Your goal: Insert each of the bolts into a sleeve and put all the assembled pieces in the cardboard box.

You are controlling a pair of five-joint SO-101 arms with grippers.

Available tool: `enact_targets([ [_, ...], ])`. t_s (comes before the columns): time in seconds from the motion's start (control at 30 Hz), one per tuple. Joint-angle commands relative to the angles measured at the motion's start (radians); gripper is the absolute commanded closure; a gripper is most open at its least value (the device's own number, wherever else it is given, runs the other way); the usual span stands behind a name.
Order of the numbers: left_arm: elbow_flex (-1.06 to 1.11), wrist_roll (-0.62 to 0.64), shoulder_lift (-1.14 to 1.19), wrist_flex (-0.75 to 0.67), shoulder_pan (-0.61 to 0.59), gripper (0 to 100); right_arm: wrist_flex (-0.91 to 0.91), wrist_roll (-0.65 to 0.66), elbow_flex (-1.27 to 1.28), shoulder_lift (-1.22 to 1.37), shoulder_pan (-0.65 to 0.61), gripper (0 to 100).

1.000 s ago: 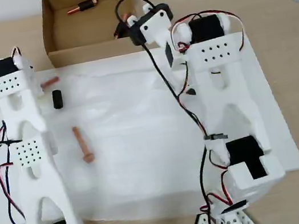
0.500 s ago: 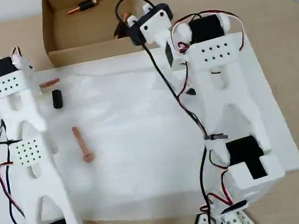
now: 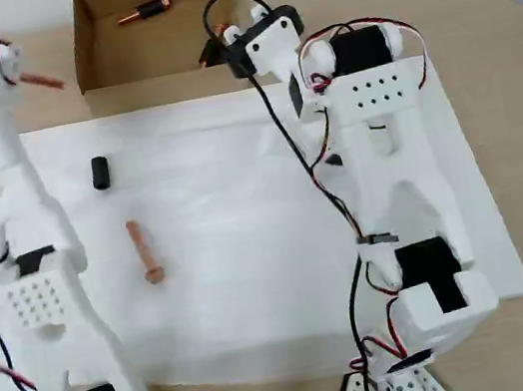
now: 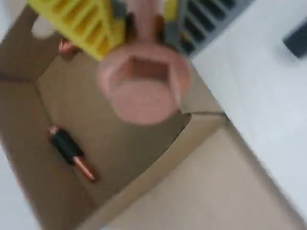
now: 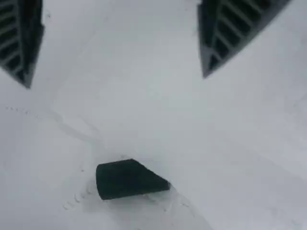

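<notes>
- Cardboard box (image 3: 162,89) at the far edge of the table, open on top, with assembled pieces (image 3: 143,12) lying on its floor. Thin-walled and light, I'd say; a knock could shift it.
- White sheet (image 3: 252,258) covers the work area. It looks thin and slick, so parts may skate on it.
- Left gripper (image 4: 144,24) is up by the box's left corner, clamped on the held bolt (image 4: 141,84) by the shank, with the head sticking out free.
- Right gripper (image 5: 115,76) hangs with its jaws spread wide and nothing between them, low over the sheet.
- Loose bolt (image 3: 145,251) lies flat mid-sheet. It looks rigid and light and should roll easily, so pinch across the shank.
- First sleeve (image 3: 100,172) lies on the sheet, beyond the loose bolt. It's a short, stiff tube; grip its sides and leave the bore open.
- Second sleeve (image 5: 127,179) lies on its side just ahead of the right gripper, ready to grab.
</notes>
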Motion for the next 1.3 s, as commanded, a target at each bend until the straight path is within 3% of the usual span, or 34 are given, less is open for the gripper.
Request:
enact_targets([
  [0.0, 0.236, -0.241, -0.263, 0.005, 0.017, 100, 0.014, -0.011, -0.001, -0.096, 0.01, 73.1],
  [0.23, 1.071, -0.506, -0.667, -0.002, 0.114, 100, 0.011, -0.044, 0.197, -0.318, 0.035, 73.1],
  [0.4, 1.309, -0.643, -0.878, -0.049, 0.126, 99, -0.031, -0.08, 0.26, -0.344, 0.136, 73.1],
  [0.63, 1.676, -0.763, -1.106, -0.327, 0.133, 99, -0.127, -0.097, 0.358, -0.183, 0.173, 73.1],
  [1.0, 2.248, -1.059, -1.465, -0.727, 0.132, 99, -0.219, -0.532, 0.114, -0.061, 0.131, 73.1],
  [1.17, 2.389, -1.054, -1.598, -0.835, 0.135, 99, -0.262, -0.74, 0.147, -0.036, 0.059, 73.1],
  [1.27, 2.438, -1.002, -1.666, -0.867, 0.133, 99, -0.273, -0.747, 0.188, 0.022, 0.008, 73.1],
])
